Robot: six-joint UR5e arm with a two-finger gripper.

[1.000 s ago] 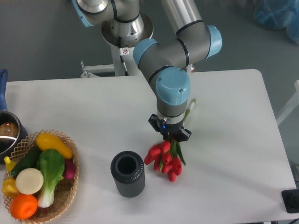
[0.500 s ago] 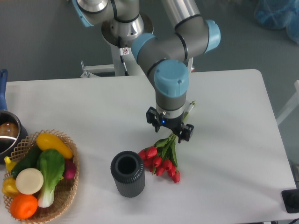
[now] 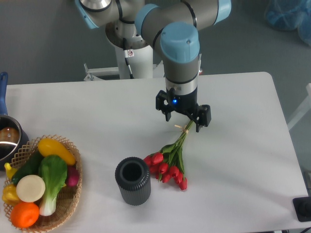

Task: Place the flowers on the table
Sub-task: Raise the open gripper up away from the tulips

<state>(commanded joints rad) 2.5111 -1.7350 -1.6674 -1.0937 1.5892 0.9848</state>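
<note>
The flowers [image 3: 167, 165], a bunch of red tulip buds with green leaves and pale tied stems, lie flat on the white table [image 3: 243, 116], right of centre. The buds point toward the front and the stem ends toward the back. My gripper [image 3: 183, 115] hangs above the stem ends, lifted off them, open with nothing between its fingers. The arm's blue and grey wrist leaves both fingers in view from above.
A black ribbed cylindrical cup [image 3: 132, 181] stands just left of the buds, almost touching them. A wicker basket [image 3: 74, 196] of toy vegetables sits at the front left. A dark pot [image 3: 8, 138] is at the left edge.
The bunch came down to lie on the table, then stayed put. The gripper let go of the stems and rose up and back, away from them.
</note>
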